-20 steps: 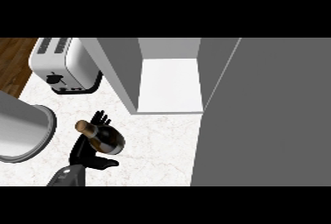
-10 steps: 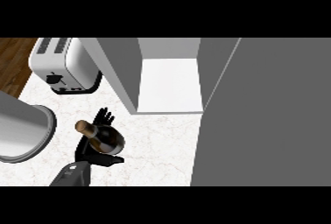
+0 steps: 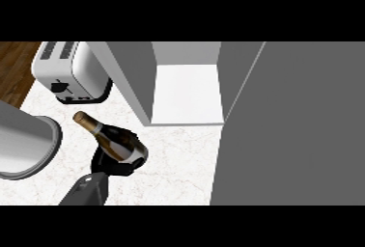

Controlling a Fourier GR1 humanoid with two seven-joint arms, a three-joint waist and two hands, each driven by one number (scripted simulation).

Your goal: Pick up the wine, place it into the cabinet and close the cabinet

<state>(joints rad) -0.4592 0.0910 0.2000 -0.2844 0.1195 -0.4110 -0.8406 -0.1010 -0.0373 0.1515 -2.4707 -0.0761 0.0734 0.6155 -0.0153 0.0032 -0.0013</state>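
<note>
The wine bottle (image 3: 113, 139) was held tilted at the lower left of the frame, neck toward the upper left, the left hand (image 3: 115, 167) curled round its base. The cabinet (image 3: 187, 91) stood open at upper centre.

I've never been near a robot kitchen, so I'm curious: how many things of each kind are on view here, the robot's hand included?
Dark glass wine bottle with a gold-foil neck: 1
White boxy toaster on a black base: 1
Open white cabinet: 1
Large grey round vessel at the left edge: 1
Black left hand, curled round the bottle: 1
Total: 5
</note>
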